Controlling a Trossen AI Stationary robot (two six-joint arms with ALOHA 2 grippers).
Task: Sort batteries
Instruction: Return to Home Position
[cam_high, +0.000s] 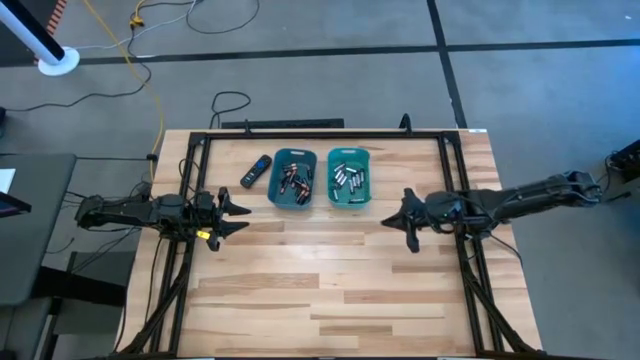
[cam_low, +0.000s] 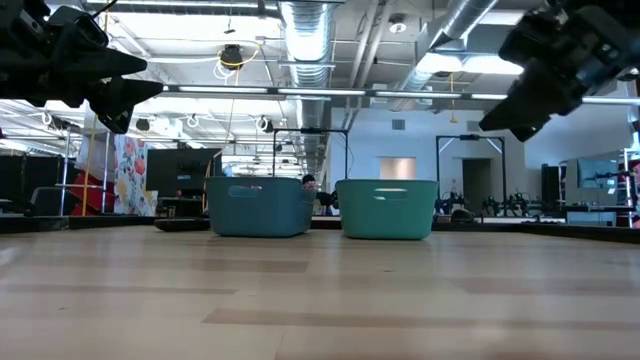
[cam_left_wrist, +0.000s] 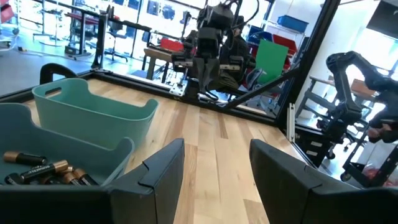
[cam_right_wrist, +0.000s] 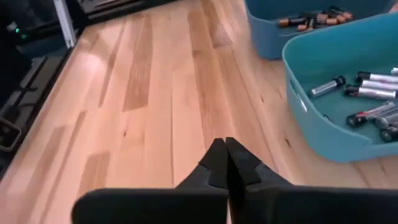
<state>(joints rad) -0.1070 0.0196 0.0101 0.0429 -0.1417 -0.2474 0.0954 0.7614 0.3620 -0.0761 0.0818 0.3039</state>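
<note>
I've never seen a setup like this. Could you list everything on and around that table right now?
table: one, light wood, with a black frame round it
blue bin: one, at the back of the table
green bin: one, beside the blue bin, nearer the right arm
dark batteries: several, copper-ended, in the blue bin
silver batteries: several, in the green bin
remote-like device: one, black with a blue button, on the table beside the blue bin
yellow cable: one, on the floor
white base: one, on the floor
left gripper: open, above the table's left side
right gripper: shut, above the right side
</note>
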